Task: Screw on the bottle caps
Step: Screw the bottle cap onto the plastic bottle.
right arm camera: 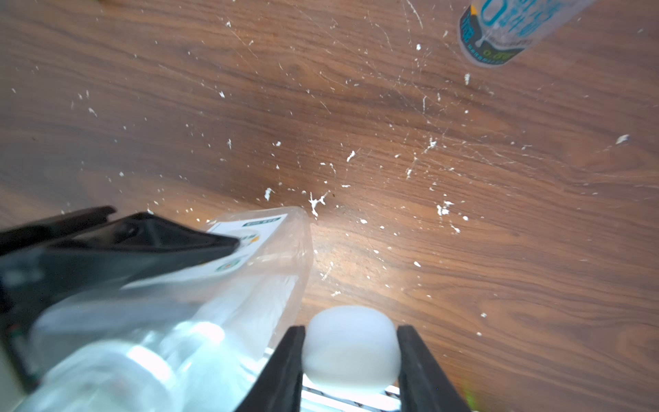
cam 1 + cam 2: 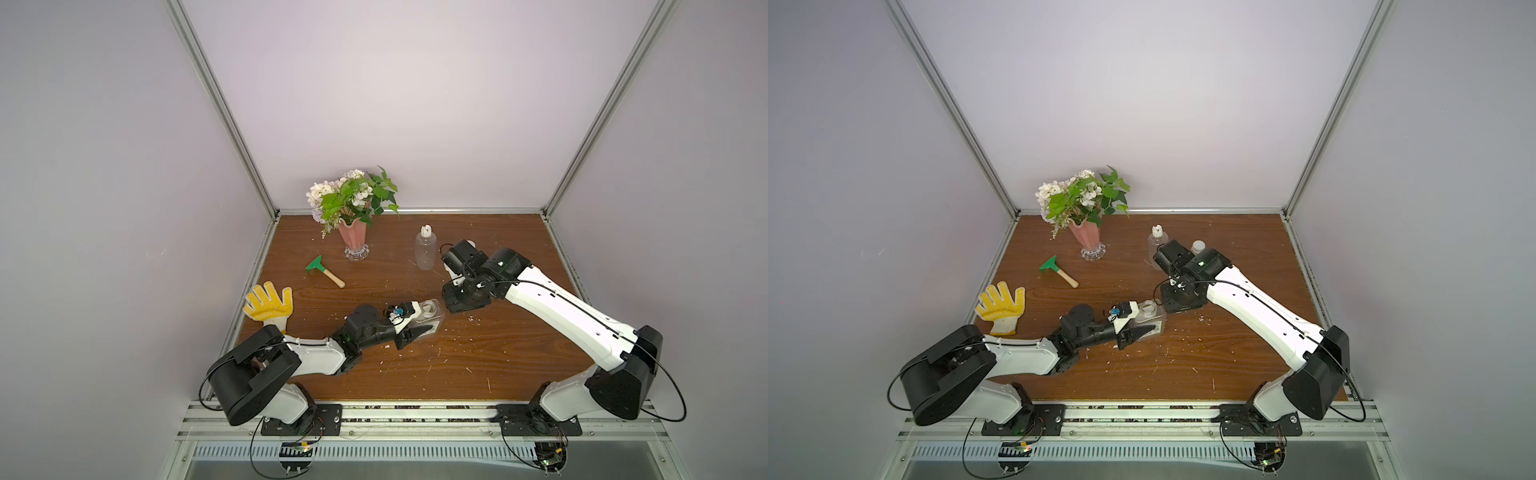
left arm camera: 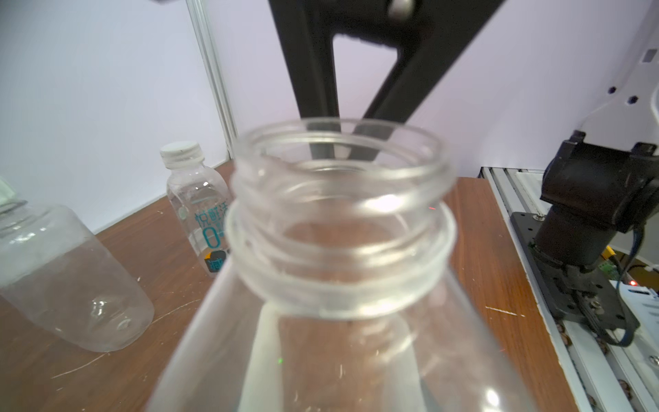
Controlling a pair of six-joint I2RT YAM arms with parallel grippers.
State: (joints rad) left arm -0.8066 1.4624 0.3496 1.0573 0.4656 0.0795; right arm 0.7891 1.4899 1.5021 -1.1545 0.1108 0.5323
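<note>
Nearest to the robot, the left end effector (image 2: pixel 420 322) is clamped on the body of the square bottle (image 2: pixel 436 319) with the white label. It holds the bottle mouth-up over the front part of the counter (image 2: pixel 415 374). The base is clear of the wood. The threaded mouth (image 3: pixel 342 157) is bare. I judge that this grip is there to stop the bottle from turning when a cap is twisted on.

The right end effector (image 1: pixel 351 337) is closed on a round white cap (image 1: pixel 351 353), which sits just beside the shoulder of the bottle, not over the mouth. The cap must be brought over the neck and kept level, otherwise the thread may catch crooked.

Toward the left side lie a yellow glove (image 2: pixel 269 306) and a green hand tool (image 2: pixel 324 270), well apart and not in the way.

Farther back stand the rounded bottle (image 2: pixel 424 251), with a nozzle cap (image 2: pixel 425 230) on it, and the slim bottle (image 3: pixel 196 210), with a flat cap (image 3: pixel 180 153) on it. Both are near the right wrist, so a wide swing could knock them. How tight these caps are, I cannot tell. The pink vase (image 2: pixel 353 241) stands at the far edge.
</note>
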